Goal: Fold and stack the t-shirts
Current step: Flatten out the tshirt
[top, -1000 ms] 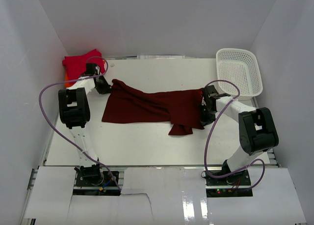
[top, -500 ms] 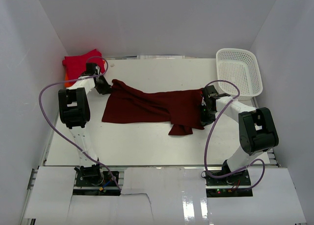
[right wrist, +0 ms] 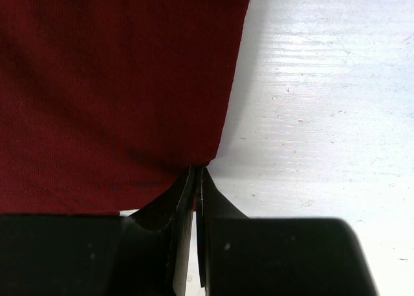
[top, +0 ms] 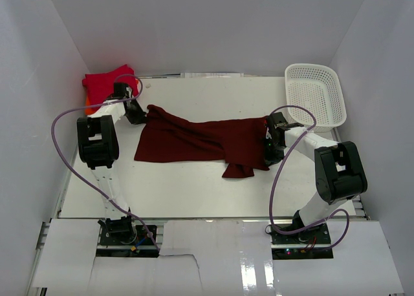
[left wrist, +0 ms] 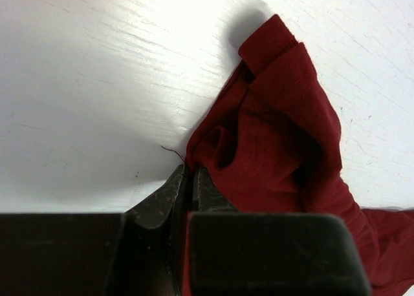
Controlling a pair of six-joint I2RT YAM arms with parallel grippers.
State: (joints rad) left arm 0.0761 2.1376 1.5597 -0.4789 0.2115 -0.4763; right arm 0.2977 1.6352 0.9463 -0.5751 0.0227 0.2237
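Three shirts are in view. One maroon shirt [top: 200,141] lies stretched across the middle of the table [top: 194,186], its long axis running left to right. One red shirt [top: 107,83] sits folded in the far left corner, with a sliver of one orange shirt [top: 87,106] at its edge. The left gripper [left wrist: 192,173] is pinched closed on the maroon shirt's left end and the right gripper [right wrist: 197,173] on its right edge, and one white basket [top: 315,73] sits far right.

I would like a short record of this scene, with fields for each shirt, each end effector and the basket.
maroon shirt: lies stretched across the middle of the table, bunched, not folded
left end effector: shut on the maroon shirt's left end
right end effector: shut on the maroon shirt's right edge
red shirt: folded in the far left corner
orange shirt: only an edge shows under the red shirt
basket: white, far right, apart from the shirts
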